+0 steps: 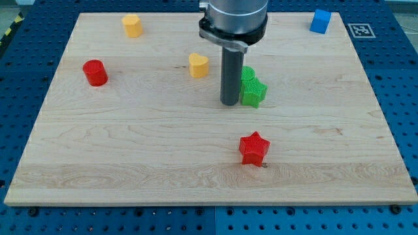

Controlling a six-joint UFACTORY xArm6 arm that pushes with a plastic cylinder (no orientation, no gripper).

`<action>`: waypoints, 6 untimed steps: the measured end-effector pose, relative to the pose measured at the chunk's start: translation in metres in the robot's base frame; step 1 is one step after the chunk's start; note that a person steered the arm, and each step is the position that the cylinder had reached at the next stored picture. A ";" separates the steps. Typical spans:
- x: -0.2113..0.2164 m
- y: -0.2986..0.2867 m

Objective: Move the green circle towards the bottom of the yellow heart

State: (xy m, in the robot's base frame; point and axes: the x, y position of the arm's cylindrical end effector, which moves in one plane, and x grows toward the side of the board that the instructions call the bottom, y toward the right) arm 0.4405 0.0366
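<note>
The yellow heart [198, 65] lies above the board's middle. The green circle [247, 74] sits to its right, partly hidden behind my rod. A green star [254, 93] touches the circle just below it. My tip [229, 103] rests on the board right beside the green star's left side, below and right of the yellow heart.
A yellow block [132, 25] sits at the top left, a red cylinder [95, 72] at the left, a red star [254, 149] below the middle, a blue cube [320, 21] at the top right. The wooden board [130, 156] lies on a blue perforated table.
</note>
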 end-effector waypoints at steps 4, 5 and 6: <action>0.000 0.064; 0.000 0.080; 0.000 0.084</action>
State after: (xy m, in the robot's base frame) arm 0.4404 0.1203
